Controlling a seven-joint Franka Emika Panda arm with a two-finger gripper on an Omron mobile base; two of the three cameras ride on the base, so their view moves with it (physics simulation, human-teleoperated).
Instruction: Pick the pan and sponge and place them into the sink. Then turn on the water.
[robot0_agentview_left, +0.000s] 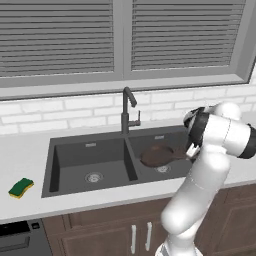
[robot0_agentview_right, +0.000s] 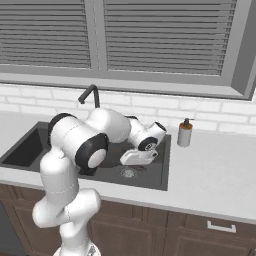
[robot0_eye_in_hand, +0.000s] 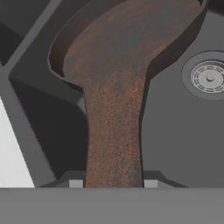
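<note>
The fingers (robot0_eye_in_hand: 113, 183) pinch the handle of the pan (robot0_agentview_left: 156, 155), held over the right basin of the sink (robot0_agentview_left: 70, 172) near its drain (robot0_eye_in_hand: 209, 77), while the sponge (robot0_agentview_left: 21, 187) lies on the counter (robot0_agentview_left: 20, 150) left of the sink.

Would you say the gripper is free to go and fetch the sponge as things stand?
Probably not yet: the gripper is shut on the pan handle over the sink's right basin; the sponge sits unobstructed on the counter far left.
</note>
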